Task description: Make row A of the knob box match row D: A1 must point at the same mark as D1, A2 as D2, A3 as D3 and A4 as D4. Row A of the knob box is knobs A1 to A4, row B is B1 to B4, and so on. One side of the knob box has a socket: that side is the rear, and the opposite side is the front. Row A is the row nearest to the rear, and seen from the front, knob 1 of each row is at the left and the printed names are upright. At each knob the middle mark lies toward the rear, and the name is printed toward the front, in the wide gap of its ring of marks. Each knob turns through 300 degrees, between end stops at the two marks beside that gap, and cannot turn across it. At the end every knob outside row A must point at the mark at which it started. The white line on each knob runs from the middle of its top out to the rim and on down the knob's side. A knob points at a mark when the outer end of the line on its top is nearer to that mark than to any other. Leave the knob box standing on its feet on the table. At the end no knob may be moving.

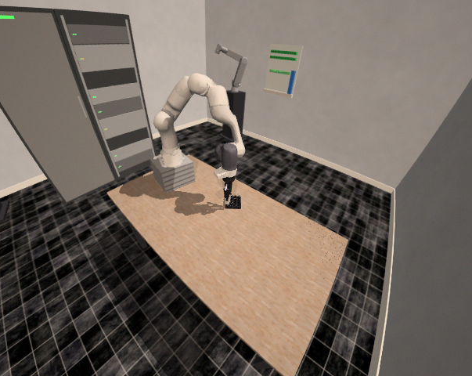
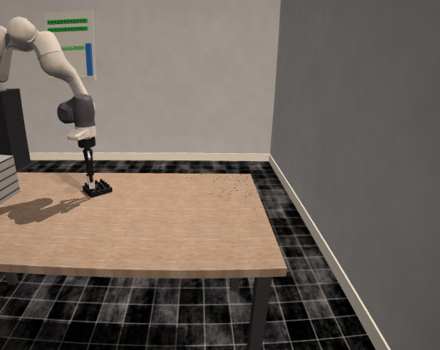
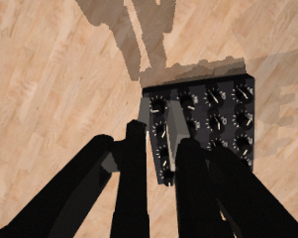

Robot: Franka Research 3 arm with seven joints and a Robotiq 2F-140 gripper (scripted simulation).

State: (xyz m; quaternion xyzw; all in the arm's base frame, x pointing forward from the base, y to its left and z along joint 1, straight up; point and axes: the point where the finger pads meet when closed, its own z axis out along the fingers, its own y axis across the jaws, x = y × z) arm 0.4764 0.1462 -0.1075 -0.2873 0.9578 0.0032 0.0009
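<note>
The black knob box [image 1: 236, 202] [image 2: 101, 193] [image 3: 201, 110] stands on the table, its printed names toward the right in the wrist view, so row A is the left column. My gripper [image 1: 227, 202] [image 2: 91, 184] [image 3: 157, 113] is narrowly open, pointing down at the box. Its fingertips stand either side of A4 [image 3: 158, 106], with a small gap visible; contact cannot be told. A4's line points left and slightly down in that view. A3 [image 3: 160, 130], A2 [image 3: 163, 153] and A1 [image 3: 168, 178] show lines pointing roughly downward. D4 [image 3: 244, 93] has a diagonal line. My right finger hides parts of row B; D1 is mostly hidden.
The wooden table [image 1: 243, 258] [image 2: 155, 226] carries the box near the arm's base [image 1: 173, 174]. The other knob rows stand close beside my right finger. The arm's shadow falls across the table beside the box. A rack cabinet [image 1: 25, 81] stands beyond the table.
</note>
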